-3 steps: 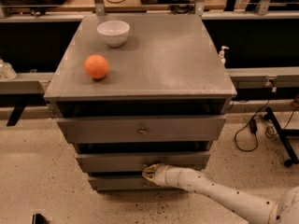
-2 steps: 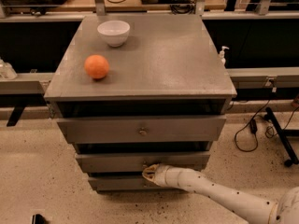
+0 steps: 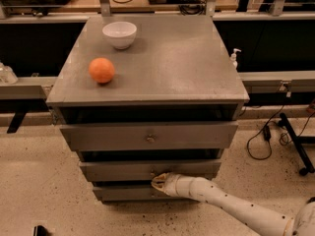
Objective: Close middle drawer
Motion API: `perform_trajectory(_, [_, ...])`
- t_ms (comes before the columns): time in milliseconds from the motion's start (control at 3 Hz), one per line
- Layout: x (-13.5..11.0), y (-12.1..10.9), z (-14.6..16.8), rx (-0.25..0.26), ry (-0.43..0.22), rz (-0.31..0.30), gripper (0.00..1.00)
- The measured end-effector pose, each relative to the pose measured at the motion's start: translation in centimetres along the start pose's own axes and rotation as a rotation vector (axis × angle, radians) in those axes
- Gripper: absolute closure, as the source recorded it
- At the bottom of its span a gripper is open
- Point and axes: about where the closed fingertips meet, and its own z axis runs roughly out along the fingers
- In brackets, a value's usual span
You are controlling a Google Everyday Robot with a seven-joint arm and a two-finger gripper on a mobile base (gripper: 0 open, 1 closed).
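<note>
The grey cabinet (image 3: 147, 53) has three drawers in its front. The middle drawer (image 3: 113, 170) is a wide, shallow grey panel that stands out a little from the cabinet, with a dark gap above it. My gripper (image 3: 158, 181) is at the centre of this drawer's front, at its lower edge, and touches it. The white arm (image 3: 231, 205) reaches in from the lower right. The drawer's knob shows just above the gripper tip. The top drawer (image 3: 147, 134) also stands out a little. The bottom drawer (image 3: 123, 193) is partly hidden by the arm.
An orange (image 3: 102, 70) and a white bowl (image 3: 119, 34) sit on the cabinet top at the left. A small pump bottle (image 3: 234, 58) stands behind the right edge. Cables (image 3: 263, 136) and a black stand leg (image 3: 295, 146) lie on the speckled floor at the right.
</note>
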Motion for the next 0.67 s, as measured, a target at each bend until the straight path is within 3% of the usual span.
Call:
perform_trajectory(333, [2.2,1.8,-5.0,0.045,0.005,0.018,1.00])
perform_trajectory(667, [1.2,3.4,-9.8,0.058,-0.068,-0.015,1.00])
